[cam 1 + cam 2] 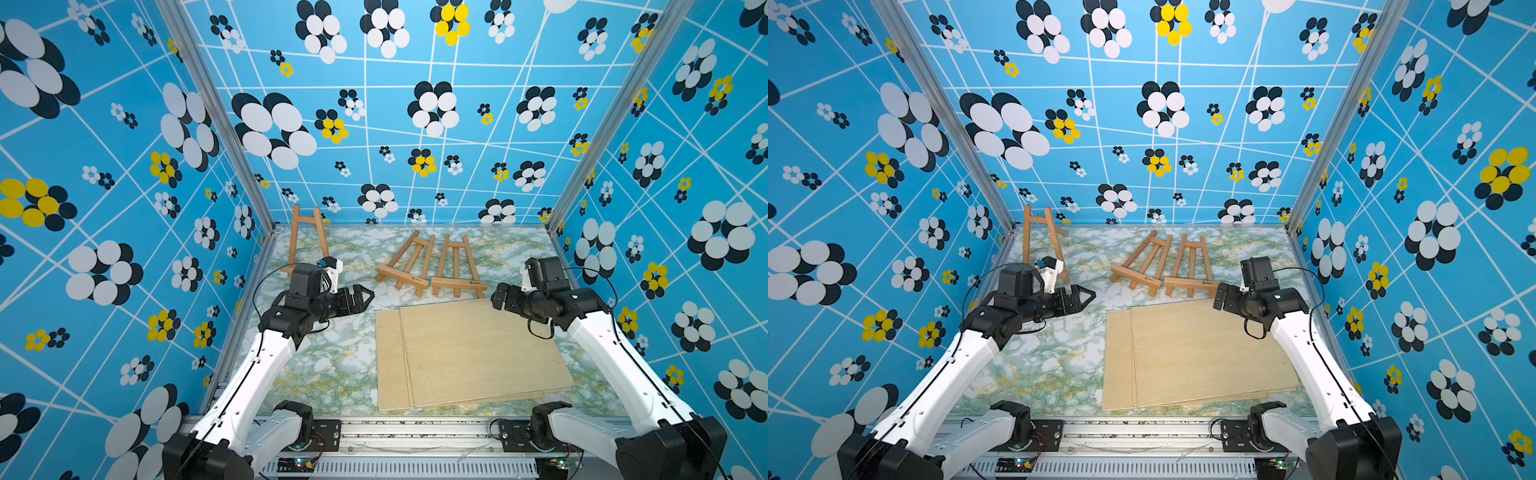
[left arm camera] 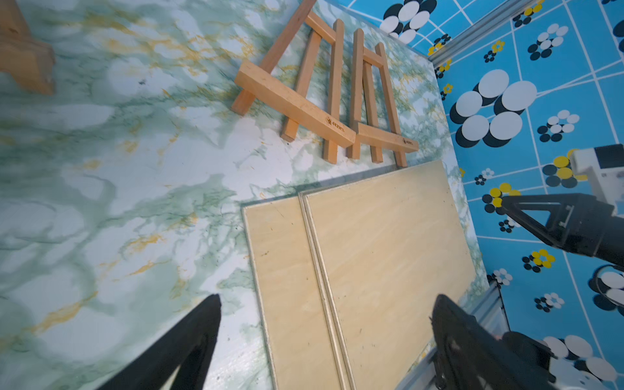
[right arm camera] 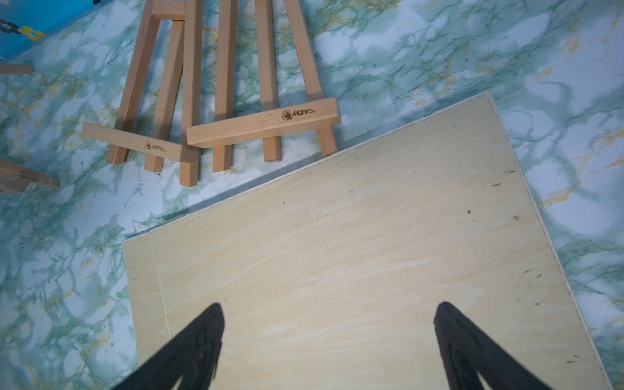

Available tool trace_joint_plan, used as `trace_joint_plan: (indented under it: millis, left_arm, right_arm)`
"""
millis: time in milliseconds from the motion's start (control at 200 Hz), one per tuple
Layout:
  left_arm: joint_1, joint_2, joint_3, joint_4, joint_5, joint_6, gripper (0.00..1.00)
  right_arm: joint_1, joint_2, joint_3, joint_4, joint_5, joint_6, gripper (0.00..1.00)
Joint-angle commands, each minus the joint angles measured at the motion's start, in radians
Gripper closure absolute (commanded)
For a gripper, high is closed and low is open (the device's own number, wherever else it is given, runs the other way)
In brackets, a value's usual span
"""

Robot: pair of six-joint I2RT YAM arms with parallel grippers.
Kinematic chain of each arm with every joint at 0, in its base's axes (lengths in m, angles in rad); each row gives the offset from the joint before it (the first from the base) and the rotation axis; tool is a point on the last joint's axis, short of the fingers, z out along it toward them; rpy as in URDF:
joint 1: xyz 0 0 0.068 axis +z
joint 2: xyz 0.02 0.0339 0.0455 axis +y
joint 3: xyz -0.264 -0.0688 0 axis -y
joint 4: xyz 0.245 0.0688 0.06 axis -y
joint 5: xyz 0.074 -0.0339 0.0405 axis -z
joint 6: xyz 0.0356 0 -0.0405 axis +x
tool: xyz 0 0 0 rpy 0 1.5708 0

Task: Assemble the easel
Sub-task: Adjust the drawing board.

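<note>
Marbled tabletop [image 1: 332, 365] carries plywood boards [image 1: 478, 353], with folded easels [image 1: 402, 278] lying flat just beyond them, so I hold left gripper [image 1: 365, 296] and right gripper [image 1: 496, 297] spread, empty, flanking the boards' far edge, ready to reach.

**Upright easel [image 1: 293, 241] half lost behind left arm [image 1: 305, 280]**

Beyond the plywood stack [image 1: 478, 353], the upright easel's base is largely hidden by the left arm in both top views. The lying easels [image 3: 263, 123] just behind the stack run off the right wrist picture's edge. The lower boards [image 1: 388, 361] show only slivers.
</note>
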Motion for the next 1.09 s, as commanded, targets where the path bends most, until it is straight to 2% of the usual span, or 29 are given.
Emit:
trace_joint_plan:
  millis: [0,75,230,250,405,555,725,920,1090]
  left_arm:
    - [-0.044,-0.031,-0.068,0.051,0.058,-0.104,0.01]
    - [-0.100,-0.031,-0.102,0.095,0.055,-0.145,0.01]
    - [-0.234,0.018,-0.115,0.118,-0.033,-0.164,0.01]
    - [-0.252,0.028,-0.119,0.131,-0.039,-0.169,0.00]
    - [-0.349,0.130,-0.134,0.212,-0.077,-0.205,0.00]
    - [-0.427,0.220,-0.117,0.268,-0.102,-0.219,0.00]
    - [-0.463,0.309,-0.088,0.298,-0.091,-0.221,0.00]
    - [-0.469,0.352,-0.041,0.274,-0.083,-0.221,0.00]
    - [-0.469,0.398,-0.013,0.255,-0.079,-0.214,0.00]
  right_arm:
    - [-0.026,0.032,-0.024,0.020,0.012,-0.007,0.01]
    - [-0.042,0.051,-0.033,0.044,0.005,0.002,0.01]
    - [-0.055,0.101,-0.035,0.070,-0.001,0.016,0.01]
    - [-0.090,0.106,-0.032,0.073,0.000,0.019,0.01]
    - [-0.121,0.134,-0.048,0.087,0.009,0.034,0.00]
    - [-0.197,0.162,-0.082,0.107,-0.013,0.049,0.00]
    - [-0.289,0.194,-0.119,0.161,-0.031,0.062,0.00]
    - [-0.411,0.237,-0.139,0.199,-0.038,0.041,0.01]
    - [-0.467,0.302,-0.144,0.235,-0.031,0.037,0.01]
